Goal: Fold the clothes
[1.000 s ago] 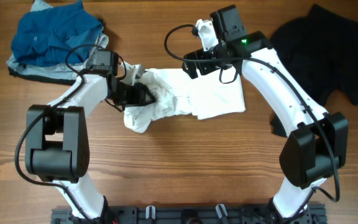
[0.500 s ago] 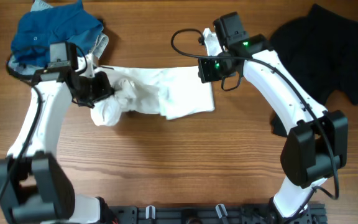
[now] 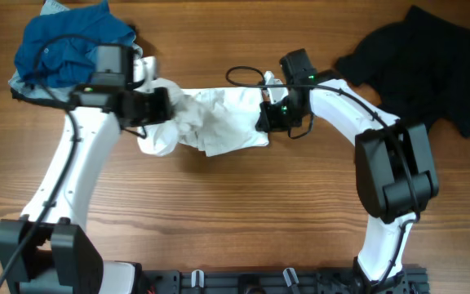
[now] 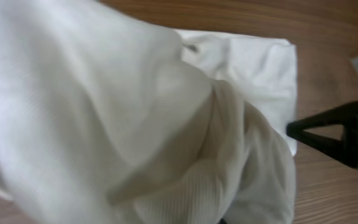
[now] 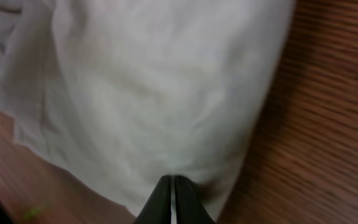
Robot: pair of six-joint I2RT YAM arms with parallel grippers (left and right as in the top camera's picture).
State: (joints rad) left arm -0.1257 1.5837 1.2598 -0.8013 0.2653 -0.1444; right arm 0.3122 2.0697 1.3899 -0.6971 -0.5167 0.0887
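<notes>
A white garment (image 3: 227,124) lies crumpled across the middle of the table, stretched between both arms. My left gripper (image 3: 165,109) is buried in its bunched left end, which droops below the wrist. In the left wrist view the white cloth (image 4: 104,112) covers most of the picture and hides my own fingers. My right gripper (image 3: 265,118) is at the garment's right edge. In the right wrist view its black fingertips (image 5: 164,200) are pressed together on the white fabric (image 5: 154,87) at its hem. The right gripper (image 4: 337,134) shows dark beyond the cloth's far edge.
A pile of blue clothes (image 3: 64,45) lies at the back left, just behind the left arm. A black garment (image 3: 423,61) is spread at the back right. Bare wooden table (image 3: 235,212) stretches along the front.
The left arm has carried its bunch of white cloth up. The right gripper has closed and moved down, so the garment is now shorter and more crumpled.
</notes>
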